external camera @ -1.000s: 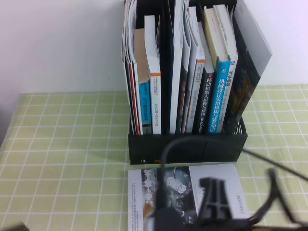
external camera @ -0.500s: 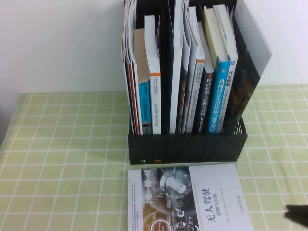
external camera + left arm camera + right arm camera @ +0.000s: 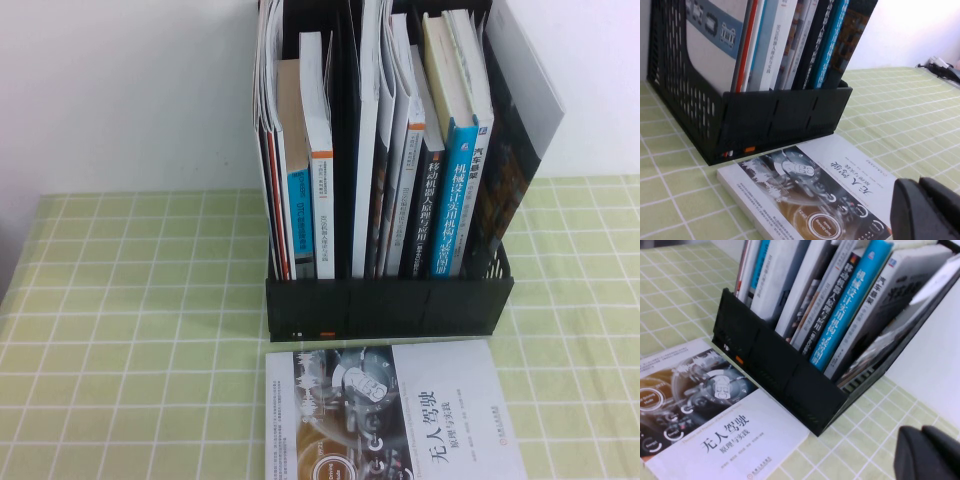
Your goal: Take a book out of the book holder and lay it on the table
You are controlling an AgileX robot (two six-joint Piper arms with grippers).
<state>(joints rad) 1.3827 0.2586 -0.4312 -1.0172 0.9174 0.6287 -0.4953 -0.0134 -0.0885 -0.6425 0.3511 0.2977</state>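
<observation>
Both grippers are held well above the table, each seen only in its own wrist view. Of the left gripper (image 3: 927, 210), only a dark rounded end shows, hovering high over the near corner of the book (image 3: 815, 187); it has hold of nothing that can be seen, and how far it is open cannot be told. The right gripper (image 3: 930, 452) shows the same way, a dark tip above the table (image 3: 860, 440), off to the side of the book holder (image 3: 785, 372) and apart from the book; nothing is in it, and its opening cannot be told either. Neither gripper appears in the high view.

Nearest in the high view, the book (image 3: 395, 415) lies flat on the table (image 3: 130, 330), cover up, with the grey-brown circle collage on its left half and the black title on the white right half. Its far edge lies just in front of the holder's low front wall, close beside it.

Behind it stands the book holder (image 3: 390, 305), black, with a small orange mark on the front wall. Its compartments are packed with upright books, among them a bright blue-spined book (image 3: 455, 200) and a white-spined book (image 3: 320, 160) with an orange mark. A white wall (image 3: 120, 90) rises behind.
</observation>
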